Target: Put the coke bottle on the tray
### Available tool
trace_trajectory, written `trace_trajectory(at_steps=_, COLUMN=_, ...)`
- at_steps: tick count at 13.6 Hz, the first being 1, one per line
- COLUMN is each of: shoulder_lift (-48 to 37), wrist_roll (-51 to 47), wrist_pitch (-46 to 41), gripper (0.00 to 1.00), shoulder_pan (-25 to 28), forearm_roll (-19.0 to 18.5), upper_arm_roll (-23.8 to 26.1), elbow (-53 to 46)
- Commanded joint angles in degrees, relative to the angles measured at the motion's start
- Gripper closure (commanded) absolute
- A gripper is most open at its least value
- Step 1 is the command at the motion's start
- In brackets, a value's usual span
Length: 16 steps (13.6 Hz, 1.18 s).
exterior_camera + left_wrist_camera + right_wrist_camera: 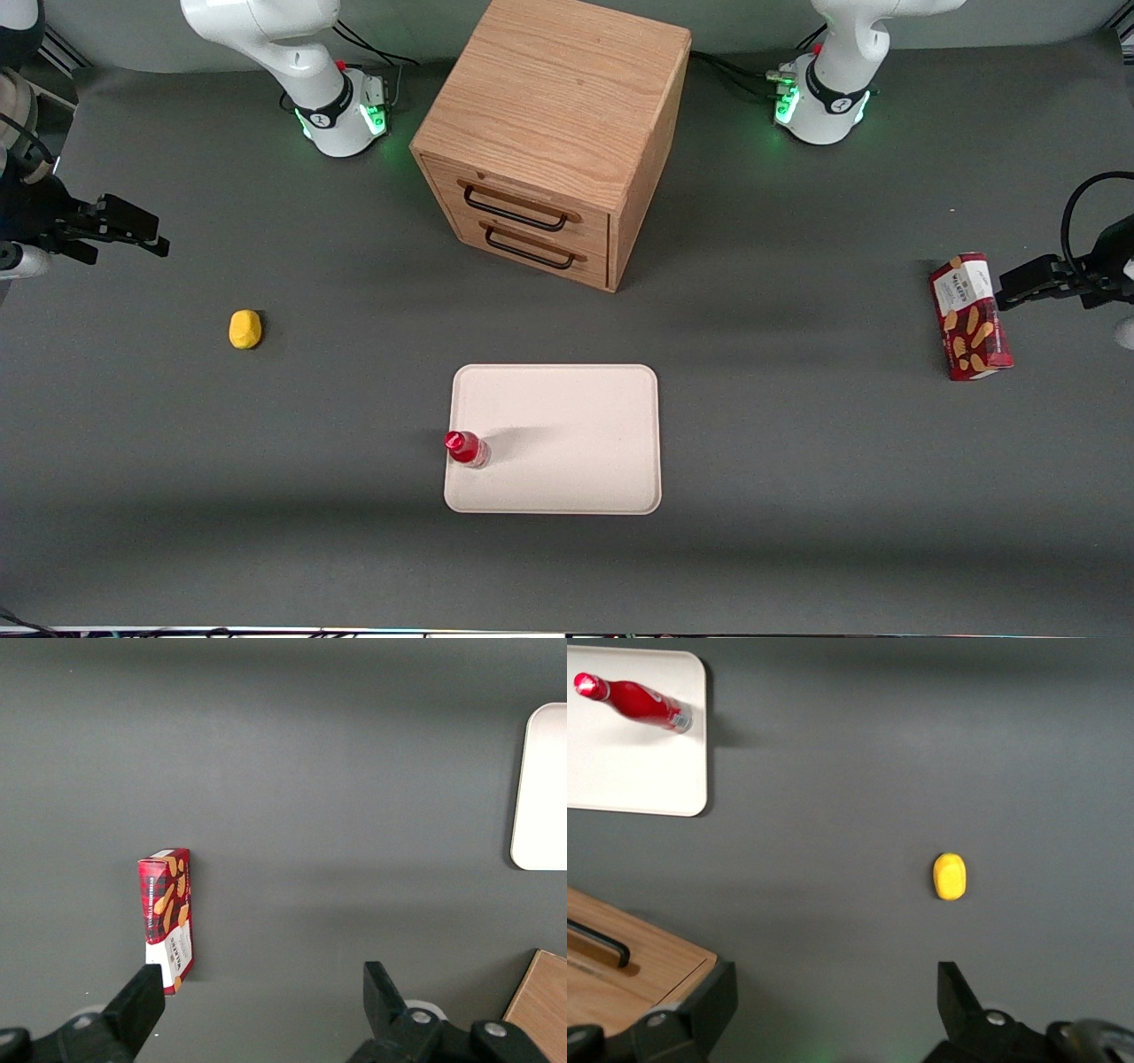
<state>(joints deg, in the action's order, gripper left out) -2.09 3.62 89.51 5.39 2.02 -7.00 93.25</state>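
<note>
The coke bottle (pixel 466 448), small and red with a red cap, stands upright on the cream-white tray (pixel 567 416), close to the tray edge that faces the working arm's end. The right wrist view shows the same coke bottle (pixel 638 703) on the tray (pixel 647 780) near its side edge. My gripper (pixel 146 232) hangs open and empty at the working arm's end of the table, well away from the tray. In its own view the gripper (pixel 830 1005) has wide-apart jaws over bare table.
A yellow lemon-like object (pixel 245 329) (pixel 950 877) lies on the mat between my gripper and the tray. A wooden two-drawer cabinet (pixel 554 133) stands farther from the front camera than the tray. A red snack box (pixel 971 316) lies toward the parked arm's end.
</note>
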Motion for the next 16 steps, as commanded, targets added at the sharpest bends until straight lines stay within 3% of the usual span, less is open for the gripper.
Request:
trace_trajectory(at_steps=1, shoulder_lift=0.9, wrist_roll=1.5, wrist_pitch=0.8, gripper=0.00, shoulder_pan=-0.5, forearm_roll=-0.9, upper_arm_roll=0.1, elbow=-2.1)
trace_trajectory(at_steps=16, shoulder_lift=1.0, wrist_roll=1.2, wrist_pitch=0.1, gripper=0.00, shoulder_pan=-1.1, forearm_roll=-1.2, upper_arm_roll=0.4, elbow=-2.6)
